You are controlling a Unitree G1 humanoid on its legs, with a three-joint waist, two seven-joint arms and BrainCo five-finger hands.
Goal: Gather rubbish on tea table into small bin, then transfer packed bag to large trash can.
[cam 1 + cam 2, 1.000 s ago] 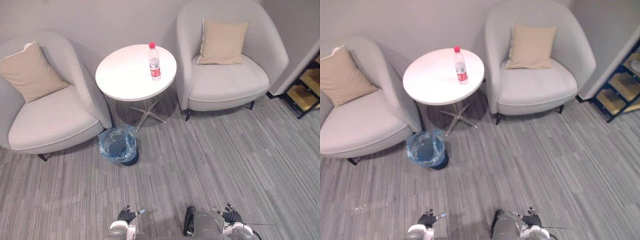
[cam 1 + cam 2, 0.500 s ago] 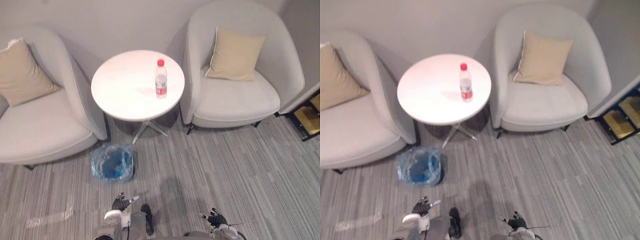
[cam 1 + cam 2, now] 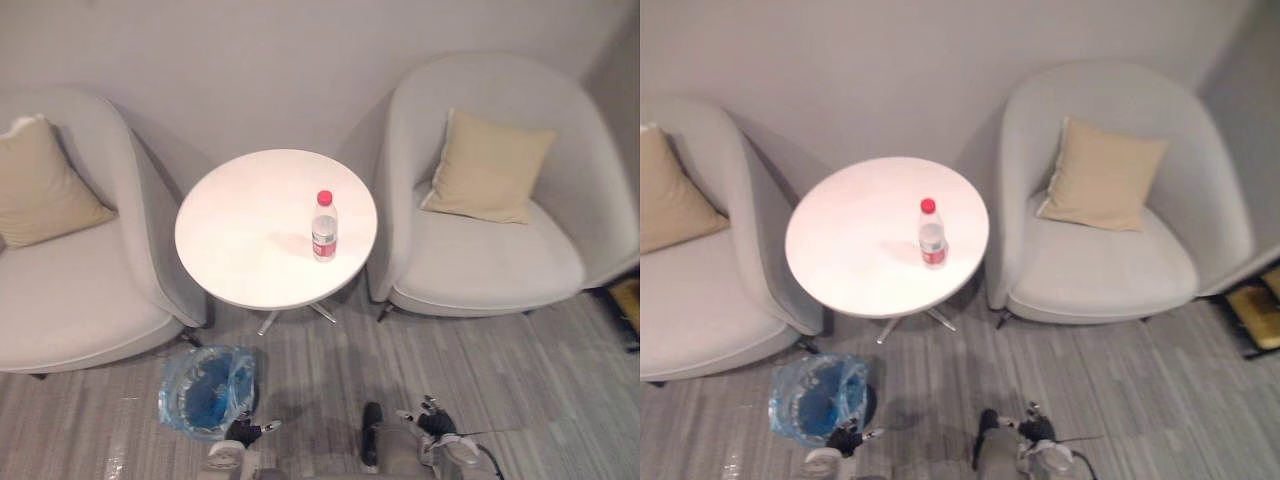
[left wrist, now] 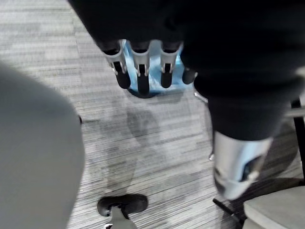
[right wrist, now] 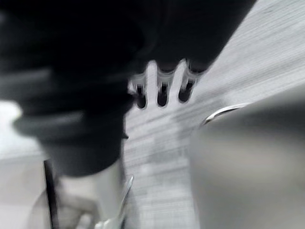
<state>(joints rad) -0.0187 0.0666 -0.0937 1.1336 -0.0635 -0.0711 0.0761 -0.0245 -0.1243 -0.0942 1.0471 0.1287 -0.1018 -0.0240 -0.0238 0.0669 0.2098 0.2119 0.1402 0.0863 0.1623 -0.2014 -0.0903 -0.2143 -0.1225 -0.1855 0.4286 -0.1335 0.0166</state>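
A clear water bottle [image 3: 323, 227] with a red cap and red label stands upright on the round white tea table [image 3: 250, 240]. On the carpet in front of the table's left side sits the small bin [image 3: 205, 390], lined with a blue plastic bag. My left hand [image 3: 243, 432] hangs low beside the bin with relaxed fingers [image 4: 139, 71] and holds nothing. My right hand [image 3: 432, 422] hangs low to the right, its fingers [image 5: 162, 93] loose and empty. Both hands are well below and short of the table.
Two grey armchairs flank the table, the left armchair [image 3: 70, 300] and the right armchair [image 3: 500, 250], each with a tan cushion [image 3: 485, 168]. A grey wall stands behind. Striped grey carpet [image 3: 560, 380] lies in front. A dark shelf corner [image 3: 630, 305] shows at far right.
The whole view has shifted: table, chairs and bin now sit lower and nearer, so the camera has moved toward them. The bottle stands as before. Both hands still hang empty.
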